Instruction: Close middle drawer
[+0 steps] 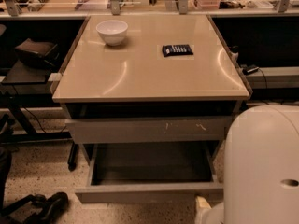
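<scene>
The middle drawer (149,193) is pulled far out at the bottom of the cabinet, with its plain grey front toward me and its bare grey box (152,164) open and empty. Above it sits a taller grey drawer front with pale scratch marks (149,129). My white arm (261,167) fills the lower right. The gripper (203,204) shows only as a pale tip at the bottom edge, just below the right end of the middle drawer's front.
The beige cabinet top (149,73) carries a white bowl (112,31) and a flat black device (177,50). Black desk legs and dark gear (35,52) stand at the left. A dark object (46,206) lies on the speckled floor.
</scene>
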`<state>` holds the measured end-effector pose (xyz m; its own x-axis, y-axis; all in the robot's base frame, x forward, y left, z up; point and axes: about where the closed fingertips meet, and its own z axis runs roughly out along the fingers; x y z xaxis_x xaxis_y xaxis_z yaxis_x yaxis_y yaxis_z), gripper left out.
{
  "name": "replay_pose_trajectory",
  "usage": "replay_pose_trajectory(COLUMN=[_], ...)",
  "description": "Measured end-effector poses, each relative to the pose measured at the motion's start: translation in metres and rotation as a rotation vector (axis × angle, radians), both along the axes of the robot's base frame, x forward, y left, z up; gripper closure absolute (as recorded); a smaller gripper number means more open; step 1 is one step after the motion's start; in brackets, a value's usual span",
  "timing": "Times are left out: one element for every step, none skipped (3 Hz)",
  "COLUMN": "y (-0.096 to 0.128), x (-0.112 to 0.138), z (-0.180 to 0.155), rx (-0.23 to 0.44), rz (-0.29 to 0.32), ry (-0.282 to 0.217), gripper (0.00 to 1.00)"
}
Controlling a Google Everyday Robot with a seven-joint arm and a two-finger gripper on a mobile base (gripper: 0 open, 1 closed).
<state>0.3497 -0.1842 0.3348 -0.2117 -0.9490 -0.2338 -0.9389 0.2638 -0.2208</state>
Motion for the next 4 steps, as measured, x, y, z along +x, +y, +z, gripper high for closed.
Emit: replay_pose_trajectory(y=[0.0, 0.009, 0.009, 0.01], x=[-0.001, 0.036, 0.036, 0.041], z=[0.0, 0.007, 0.007, 0.01], rx=[0.0, 0.003, 0.003, 0.01], rz=[0.0, 0.022, 0.022, 0.023], ry=[0.0, -0.043, -0.043, -0.065], gripper=[0.0, 0.0, 0.0, 0.0])
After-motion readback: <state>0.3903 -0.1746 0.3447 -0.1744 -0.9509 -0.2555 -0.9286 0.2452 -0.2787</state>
